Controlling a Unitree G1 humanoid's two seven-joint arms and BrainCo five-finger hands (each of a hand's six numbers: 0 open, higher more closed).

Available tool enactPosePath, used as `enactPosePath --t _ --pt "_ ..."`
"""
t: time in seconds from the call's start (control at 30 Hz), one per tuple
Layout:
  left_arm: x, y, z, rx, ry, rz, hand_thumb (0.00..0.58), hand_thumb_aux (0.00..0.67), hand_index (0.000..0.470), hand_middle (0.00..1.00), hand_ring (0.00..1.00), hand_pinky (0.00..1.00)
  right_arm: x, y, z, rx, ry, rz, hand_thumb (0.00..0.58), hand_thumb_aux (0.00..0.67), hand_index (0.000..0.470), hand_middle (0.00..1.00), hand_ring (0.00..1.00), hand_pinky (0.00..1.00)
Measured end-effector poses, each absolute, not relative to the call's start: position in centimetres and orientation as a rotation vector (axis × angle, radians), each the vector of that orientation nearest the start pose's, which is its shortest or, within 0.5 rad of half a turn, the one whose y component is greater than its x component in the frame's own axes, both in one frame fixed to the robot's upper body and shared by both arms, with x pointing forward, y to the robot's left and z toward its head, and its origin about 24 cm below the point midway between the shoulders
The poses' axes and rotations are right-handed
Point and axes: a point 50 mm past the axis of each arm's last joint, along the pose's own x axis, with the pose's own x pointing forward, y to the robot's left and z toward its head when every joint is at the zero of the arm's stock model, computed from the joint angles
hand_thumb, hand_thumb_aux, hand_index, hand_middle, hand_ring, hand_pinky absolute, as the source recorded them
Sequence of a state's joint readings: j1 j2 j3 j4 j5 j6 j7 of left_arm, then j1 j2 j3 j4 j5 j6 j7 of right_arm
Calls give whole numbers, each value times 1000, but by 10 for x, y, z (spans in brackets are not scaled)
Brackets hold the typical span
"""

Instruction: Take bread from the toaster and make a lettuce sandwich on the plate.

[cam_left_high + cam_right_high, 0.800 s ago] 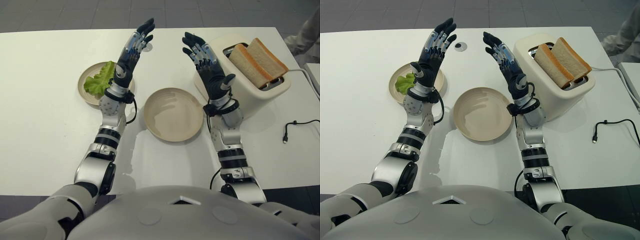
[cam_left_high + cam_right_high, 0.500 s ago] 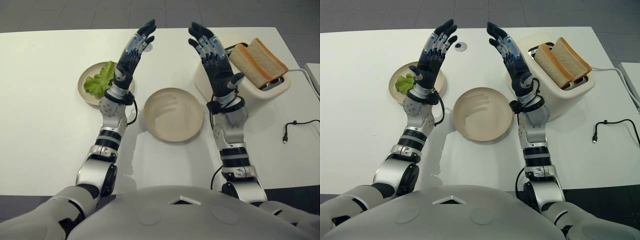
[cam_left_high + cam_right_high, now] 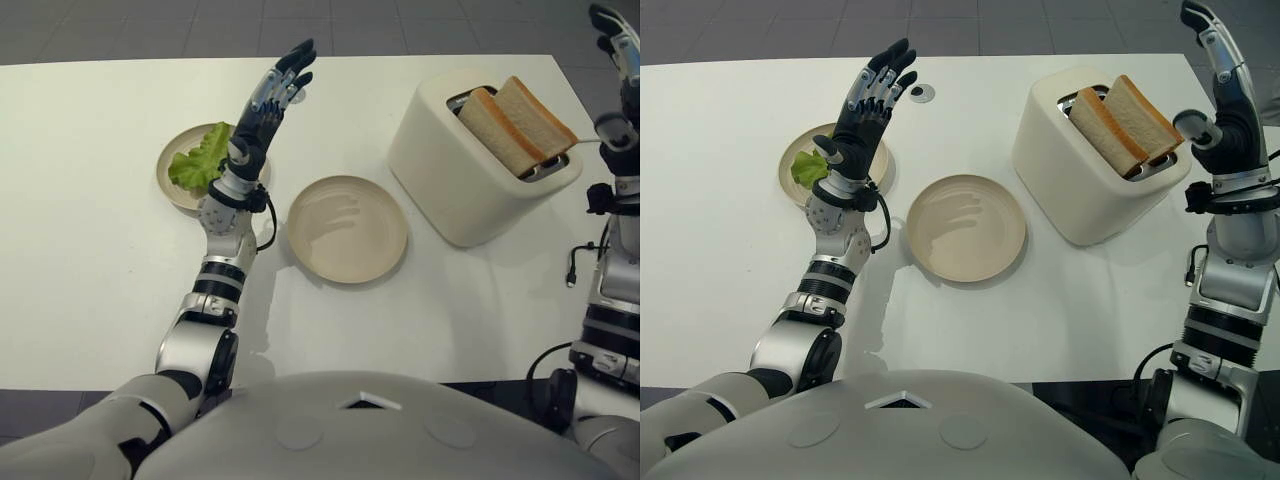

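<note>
A cream toaster (image 3: 470,170) stands at the right of the white table with two slices of bread (image 3: 520,125) sticking up from its slots. An empty beige plate (image 3: 347,228) lies in the middle. To its left, a smaller plate (image 3: 172,190) holds a green lettuce leaf (image 3: 200,160). My left hand (image 3: 268,105) is raised open above the lettuce plate's right edge, holding nothing. My right hand (image 3: 1220,85) is held up open to the right of the toaster, level with the bread and apart from it.
A small round disc (image 3: 921,94) lies on the table behind the left hand. A black cable with a plug (image 3: 580,262) and the toaster's cord (image 3: 605,143) lie at the right edge of the table.
My right arm has swung from between the plate and the toaster far out to the right, past the toaster. The left hand has stayed in place.
</note>
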State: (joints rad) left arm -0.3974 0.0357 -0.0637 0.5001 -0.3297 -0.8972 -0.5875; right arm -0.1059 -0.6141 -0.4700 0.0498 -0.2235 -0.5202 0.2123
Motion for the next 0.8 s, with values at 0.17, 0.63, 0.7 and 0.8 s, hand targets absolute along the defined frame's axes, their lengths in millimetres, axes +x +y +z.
enactPosePath --t 0.17,0.63,0.7,0.8 --pt "289 110 111 -50 -813 -574 0 0 0 0 0 0 240 -338 155 -1095 -272 -162 5 3 2 0 0 0" --pt "289 138 112 265 -839 -526 0 0 0 0 0 0 241 -325 150 -1048 -314 -70 580 670 470 1000 1000 1000" --pt "295 161 121 441 -856 -460 0 0 0 0 0 0 240 -325 156 -1043 -367 -105 580 670 470 1000 1000 1000" --pt "301 196 132 646 -836 -337 0 0 0 0 0 0 239 -326 168 -1013 -452 -180 580 670 470 1000 1000 1000"
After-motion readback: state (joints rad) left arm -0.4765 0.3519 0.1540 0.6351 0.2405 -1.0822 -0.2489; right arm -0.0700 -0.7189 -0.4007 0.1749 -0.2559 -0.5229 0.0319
